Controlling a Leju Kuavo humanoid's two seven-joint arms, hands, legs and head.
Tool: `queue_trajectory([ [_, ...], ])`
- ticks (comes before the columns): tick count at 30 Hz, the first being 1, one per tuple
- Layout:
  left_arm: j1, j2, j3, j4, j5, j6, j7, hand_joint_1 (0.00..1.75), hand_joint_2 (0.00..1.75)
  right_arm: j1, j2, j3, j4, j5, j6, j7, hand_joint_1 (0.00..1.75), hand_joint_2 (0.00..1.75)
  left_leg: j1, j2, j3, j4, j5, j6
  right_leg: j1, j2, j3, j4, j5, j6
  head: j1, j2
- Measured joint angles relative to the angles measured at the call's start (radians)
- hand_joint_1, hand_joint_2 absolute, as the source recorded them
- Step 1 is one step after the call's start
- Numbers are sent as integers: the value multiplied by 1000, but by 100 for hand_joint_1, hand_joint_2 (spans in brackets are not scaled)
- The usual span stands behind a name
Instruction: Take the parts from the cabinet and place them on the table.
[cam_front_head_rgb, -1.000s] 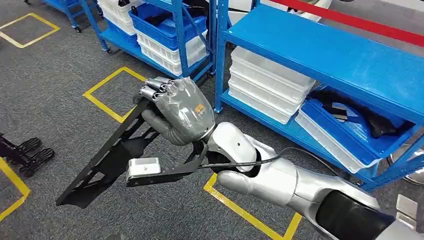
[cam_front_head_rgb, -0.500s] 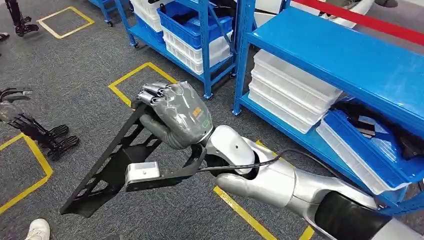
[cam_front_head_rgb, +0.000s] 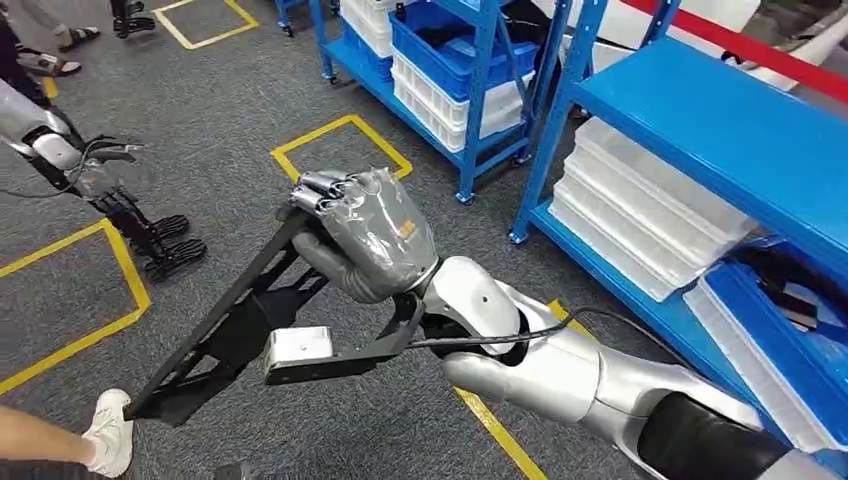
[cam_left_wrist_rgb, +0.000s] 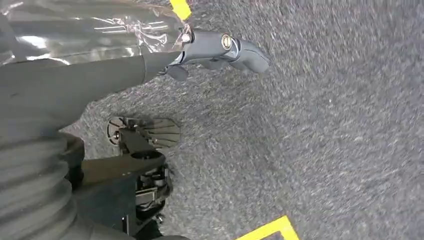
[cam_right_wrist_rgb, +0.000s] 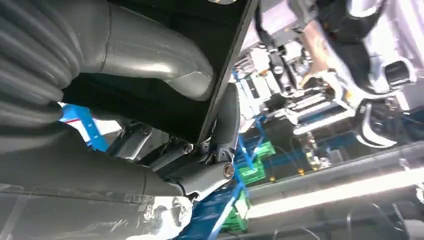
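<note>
My right hand (cam_front_head_rgb: 370, 235) grips a long black bracket part (cam_front_head_rgb: 225, 335). It holds the part out over the grey carpet, away from the racks. In the right wrist view the black plate (cam_right_wrist_rgb: 165, 100) sits clamped between the thumb and the fingers of my right hand (cam_right_wrist_rgb: 125, 65). My left hand (cam_front_head_rgb: 105, 172) hangs out of the head view above the floor. In the left wrist view my left hand (cam_left_wrist_rgb: 150, 55) has its fingers (cam_left_wrist_rgb: 225, 47) stretched out over the carpet with nothing in them.
Blue racks stand to the right, with white trays (cam_front_head_rgb: 650, 220) and blue bins (cam_front_head_rgb: 450, 50); one low bin (cam_front_head_rgb: 790, 310) holds black parts. A black footed stand (cam_front_head_rgb: 165, 240) sits at the left. A person's shoe (cam_front_head_rgb: 108, 430) is at the lower left, and yellow floor lines (cam_front_head_rgb: 340, 130) cross the carpet.
The whole view has swung, so the racks slide to the right: the camera moved. My right hand keeps the same hold on the bracket. A person's shoe has come in at the lower left.
</note>
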Motion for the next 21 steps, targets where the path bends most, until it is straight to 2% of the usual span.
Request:
queue_trajectory([
  [2,-1,0,0,0,-1,0,2,0,175,8,-2,0,-4,-8,8,-2,175,175,1,-16,-10,8,3,-10,5,-15,-2,-8,7,-5,-2,0],
  [4,2,0,0,0,-2,0,2,0,175,9,-2,0,-6,-10,14,-5,175,175,6,-31,-11,2,6,-21,10,-29,0,-11,9,-15,-2,0],
  [5,3,0,0,0,-2,0,2,0,175,8,-2,0,-9,-10,15,-5,175,175,7,-19,-11,13,-3,-26,1,-45,7,-19,14,-23,0,0],
  [6,2,0,0,0,-3,0,2,0,175,9,-2,0,-10,-10,17,-6,175,175,-1,25,-21,44,-23,-34,2,-53,12,-23,13,-28,-9,0],
  [7,-1,0,0,0,-4,0,2,0,175,10,-2,0,-12,-11,17,-6,175,175,2,49,-47,100,-54,-40,3,-66,15,-23,11,-31,-14,0],
  [9,-3,0,0,0,-4,0,2,0,175,14,-2,0,-12,-13,18,-6,175,175,9,68,-121,250,-118,-48,5,-89,19,-23,7,-35,-14,0],
  [10,-2,0,0,0,-4,0,2,0,175,17,-2,0,-12,-16,18,-9,175,175,11,71,-147,301,-130,-50,5,-99,20,-22,6,-34,-14,0],
  [11,-1,0,0,0,-4,0,2,0,175,19,-2,0,-12,-19,20,-13,175,175,13,72,-152,302,-116,-51,5,-110,21,-22,3,-33,-15,0],
  [12,0,0,0,0,-4,0,2,0,175,20,-2,0,-12,-22,21,-16,175,175,13,73,-128,252,-80,-49,4,-120,24,-22,1,-32,-15,0],
  [13,0,0,0,0,-4,0,2,0,175,20,-2,0,-13,-25,21,-18,175,175,13,78,-86,173,-37,-46,4,-129,29,-22,-3,-30,-15,0],
  [14,-1,0,0,0,-4,0,2,0,175,20,-2,0,-15,-29,22,-19,175,175,11,91,-41,84,5,-42,4,-137,36,-22,-7,-27,-15,0],
  [15,-2,0,0,0,-5,0,2,0,175,19,-2,-1,-16,-29,22,-21,175,175,4,132,-7,7,11,-34,5,-145,40,-24,-11,-23,-15,0],
  [16,-4,0,0,0,-5,0,2,0,175,19,-2,-1,-17,-31,22,-23,175,175,-7,133,-6,0,10,-28,12,-151,39,-24,-14,-17,-16,0],
  [19,-1,1,0,0,-5,0,2,0,175,19,-2,-1,-17,-52,35,-30,175,175,-10,105,-11,-2,9,-17,11,-171,49,-36,-15,-4,-16,0],
  [20,-1,2,0,0,-5,0,2,0,175,19,-2,-1,-18,-60,41,-33,175,175,-3,96,2,-20,15,-7,10,-174,54,-36,-23,6,-15,0],
  [21,-1,1,0,0,-5,0,1,0,175,19,-2,-2,-18,-68,45,-37,175,175,0,91,9,-29,19,-1,5,-141,54,-17,-39,7,-14,0],
])
